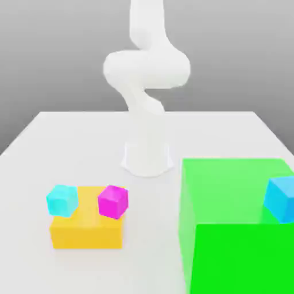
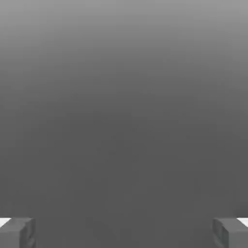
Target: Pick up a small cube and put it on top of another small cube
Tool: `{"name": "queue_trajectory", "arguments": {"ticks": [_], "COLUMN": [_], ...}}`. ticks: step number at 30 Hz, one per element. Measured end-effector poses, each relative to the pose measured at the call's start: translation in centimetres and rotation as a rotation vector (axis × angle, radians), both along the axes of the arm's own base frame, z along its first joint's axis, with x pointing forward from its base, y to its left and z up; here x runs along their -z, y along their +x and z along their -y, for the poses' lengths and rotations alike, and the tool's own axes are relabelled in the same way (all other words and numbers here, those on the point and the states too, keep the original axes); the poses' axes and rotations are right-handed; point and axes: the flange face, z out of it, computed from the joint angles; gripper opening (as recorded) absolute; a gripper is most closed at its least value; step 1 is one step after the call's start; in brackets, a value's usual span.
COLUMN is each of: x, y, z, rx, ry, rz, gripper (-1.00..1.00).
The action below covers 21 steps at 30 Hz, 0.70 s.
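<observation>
The gripper [image 2: 124, 232] is wide apart and holds nothing, so the job looks like it is just starting, with the pink cube [image 1: 112, 201] and the light blue cube [image 1: 62, 200] on the yellow block [image 1: 86, 229], and next it probably must go down to one.

A small cyan cube [image 1: 62, 200] and a small magenta cube [image 1: 112, 201] sit on a flat yellow block [image 1: 86, 229], cyan at its exterior-view left edge, magenta at its right. Both are slightly turned, apart from each other.
</observation>
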Motion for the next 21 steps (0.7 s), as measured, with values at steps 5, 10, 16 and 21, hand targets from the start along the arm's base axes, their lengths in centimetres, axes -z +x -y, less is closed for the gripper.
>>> {"name": "queue_trajectory", "arguments": {"ticks": [5, 10, 16, 21], "x": [8.0, 16.3, 26.7, 35.3], "y": [4.1, 5.2, 3.0, -1.9], "z": [-6.8, -14.2, -22.5, -28.6], "rx": [-0.330, -0.659, -1.065, -1.427], "ry": [-0.142, -0.278, -0.442, -0.581], "rz": [-0.105, -0.186, -0.261, -0.303], "gripper": [0.00, 0.00, 0.00, 0.00]}}
